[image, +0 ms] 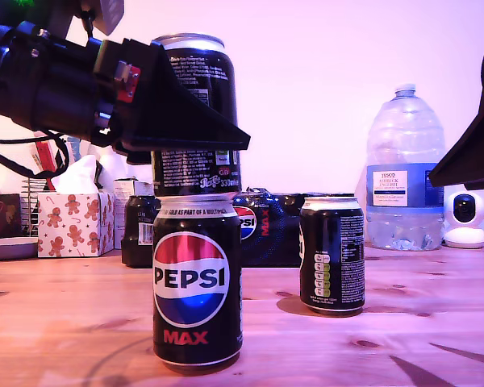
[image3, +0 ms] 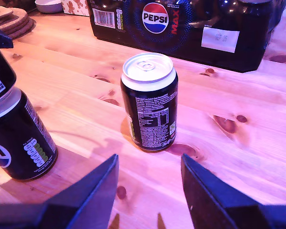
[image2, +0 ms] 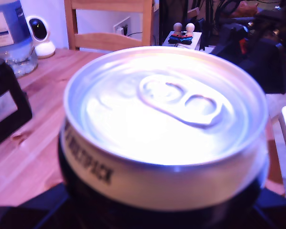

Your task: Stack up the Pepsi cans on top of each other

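Biggest thing first: the table (image: pixel 436 322), pine, running across the whole exterior view. Behind it the water bottle (image: pixel 405 173) stands at the exterior view's right, one only, and the dark multipack (image3: pixel 190 28) lies along the back, also one.

Now the cans, three in all, every one upright with its long axis vertical and silver top up. The bottom can (image: pixel 198 282) stands on the table toward the exterior view's left, logo facing that camera. The top can (image: pixel 195 113) sits right above it, text side showing, its base at the lower can's rim (whether it rests fully there I cannot tell). The third can (image3: pixel 149 101) stands alone on the table, apart from the stack and in front of the multipack, nutrition text toward my second wrist camera.

My first gripper (image: pixel 185 133) is clenched on the top can, whose lid fills the first wrist view. My second gripper (image3: pixel 150 191) hangs released, jaws spread, the third can between and beyond them, untouched.

Smallest: one white camera (image: pixel 466 219) beside the bottle.
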Action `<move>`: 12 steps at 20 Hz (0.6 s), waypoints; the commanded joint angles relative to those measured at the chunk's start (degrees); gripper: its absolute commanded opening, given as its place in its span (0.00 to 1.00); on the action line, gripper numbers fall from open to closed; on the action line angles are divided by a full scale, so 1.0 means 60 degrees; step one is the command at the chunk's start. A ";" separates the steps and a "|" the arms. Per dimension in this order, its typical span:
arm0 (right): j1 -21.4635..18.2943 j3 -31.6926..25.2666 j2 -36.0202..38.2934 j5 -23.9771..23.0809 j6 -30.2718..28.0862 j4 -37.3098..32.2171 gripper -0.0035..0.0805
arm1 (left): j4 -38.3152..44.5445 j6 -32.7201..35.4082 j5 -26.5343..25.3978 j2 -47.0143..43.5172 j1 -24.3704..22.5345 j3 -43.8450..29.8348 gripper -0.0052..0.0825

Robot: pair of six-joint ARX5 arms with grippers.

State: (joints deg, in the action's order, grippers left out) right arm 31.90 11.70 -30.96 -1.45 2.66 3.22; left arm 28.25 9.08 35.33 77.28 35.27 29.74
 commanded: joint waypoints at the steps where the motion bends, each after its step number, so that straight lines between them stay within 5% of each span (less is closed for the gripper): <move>1: -0.0007 -0.0066 0.0018 0.0007 0.0025 -0.0062 0.48 | -0.0168 -0.0215 -0.0164 0.0036 0.0011 -0.0106 0.77; 12: -0.0007 -0.0066 0.0018 0.0004 0.0025 -0.0058 0.48 | -0.0204 -0.0277 -0.0419 -0.0703 0.0025 -0.0073 0.89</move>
State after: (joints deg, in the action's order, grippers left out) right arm 31.90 11.70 -30.96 -1.45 2.74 3.22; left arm 26.59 7.64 32.91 73.91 35.27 29.76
